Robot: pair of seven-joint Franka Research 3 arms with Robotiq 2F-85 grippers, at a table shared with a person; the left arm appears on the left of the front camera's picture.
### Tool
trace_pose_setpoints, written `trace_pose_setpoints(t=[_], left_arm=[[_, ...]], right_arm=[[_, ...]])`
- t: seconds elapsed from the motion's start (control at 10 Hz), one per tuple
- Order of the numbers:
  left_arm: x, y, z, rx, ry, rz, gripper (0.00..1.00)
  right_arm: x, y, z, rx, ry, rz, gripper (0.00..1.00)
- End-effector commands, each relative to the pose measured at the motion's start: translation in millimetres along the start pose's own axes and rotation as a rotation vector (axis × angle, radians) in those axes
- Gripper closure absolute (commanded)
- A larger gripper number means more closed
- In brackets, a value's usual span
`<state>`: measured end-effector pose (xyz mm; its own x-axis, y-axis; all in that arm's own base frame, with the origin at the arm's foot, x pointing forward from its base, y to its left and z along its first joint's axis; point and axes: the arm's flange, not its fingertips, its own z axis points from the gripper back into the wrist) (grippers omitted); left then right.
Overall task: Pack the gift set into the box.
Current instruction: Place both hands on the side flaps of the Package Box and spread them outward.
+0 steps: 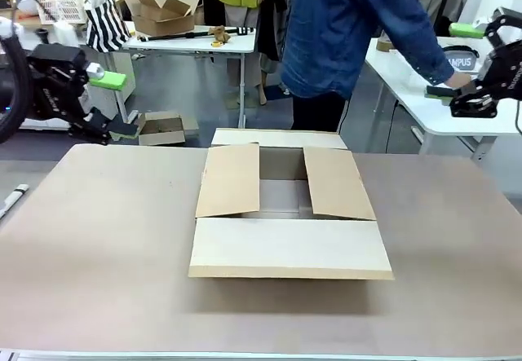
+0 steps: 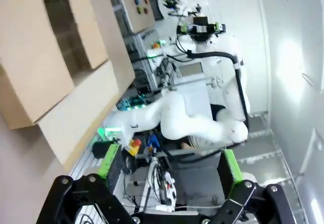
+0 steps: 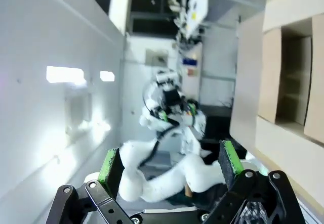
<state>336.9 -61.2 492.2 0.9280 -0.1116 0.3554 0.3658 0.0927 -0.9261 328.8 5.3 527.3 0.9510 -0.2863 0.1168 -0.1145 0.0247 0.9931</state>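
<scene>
Box of plain brown cardboard, large and flat, lies mid-table with flaps spread. Left gripper at its ten o'clock and right gripper at two o'clock are both wide open and empty.

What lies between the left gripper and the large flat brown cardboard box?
In the front view, bare beige tabletop separates left gripper from box.

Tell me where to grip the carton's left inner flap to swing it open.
Grip the left flap of the carton by its free long edge, coming from above through the central gap. It lies folded inward, hinged on the left wall, so that edge overhangs open space.
</scene>
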Motion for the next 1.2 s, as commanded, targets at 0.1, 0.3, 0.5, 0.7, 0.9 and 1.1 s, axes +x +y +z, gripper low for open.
trace_pose_setpoints(t=[0.1, 0.3, 0.5, 0.7, 0.9, 1.1], left_arm=[[0.0, 0.0, 0.0, 0.0, 0.0, 0.0, 0.0], [0.0, 0.0, 0.0, 0.0, 0.0, 0.0, 0.0], [0.0, 0.0, 0.0, 0.0, 0.0, 0.0, 0.0], [0.0, 0.0, 0.0, 0.0, 0.0, 0.0, 0.0], [-1.9, -13.4, -14.7, 0.197, -0.085, 0.194, 0.0], [37.9, -69.0, -75.0, 0.564, -0.134, 0.389, 0.0]], right_arm=[[-9.0, 7.1, -14.8, -0.04, 0.05, 0.028, 0.0], [-9.0, 7.1, -14.8, -0.04, 0.05, 0.028, 0.0], [-9.0, 7.1, -14.8, -0.04, 0.05, 0.028, 0.0], [-9.0, 7.1, -14.8, -0.04, 0.05, 0.028, 0.0], [-9.0, 7.1, -14.8, -0.04, 0.05, 0.028, 0.0], [-9.0, 7.1, -14.8, -0.04, 0.05, 0.028, 0.0]])
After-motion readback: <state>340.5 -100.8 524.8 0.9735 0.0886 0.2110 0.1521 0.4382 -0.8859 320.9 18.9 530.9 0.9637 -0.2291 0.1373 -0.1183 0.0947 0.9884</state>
